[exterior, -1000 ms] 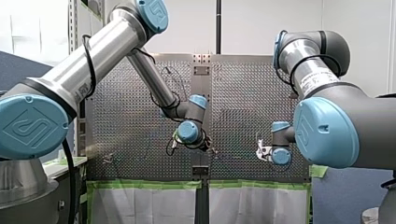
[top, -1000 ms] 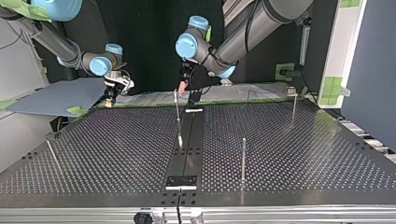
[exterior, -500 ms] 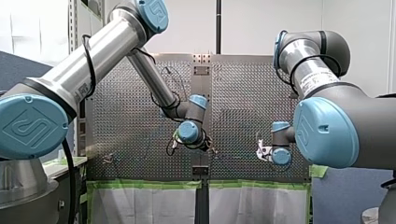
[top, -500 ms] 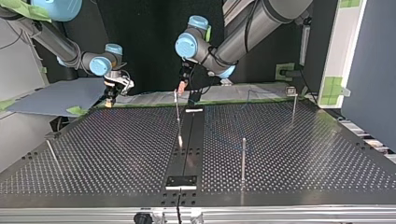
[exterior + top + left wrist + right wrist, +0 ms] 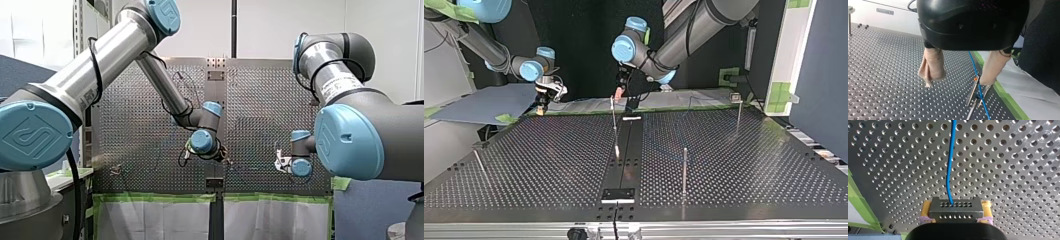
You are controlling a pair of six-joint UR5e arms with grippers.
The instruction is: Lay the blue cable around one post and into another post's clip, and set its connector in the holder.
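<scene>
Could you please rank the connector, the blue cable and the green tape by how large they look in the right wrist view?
1. The connector, a broad grey block, looks largest.
2. The blue cable and the green tape are both thin strips of similar extent, and the tape runs out of view, so I would not rank them.

the tabletop [image 5: 1010, 170] is made of perforated metal with a dull sheen. the blue cable [image 5: 949, 170] is sheathed in smooth plastic; the connector [image 5: 956, 208] is finished matt grey.
</scene>
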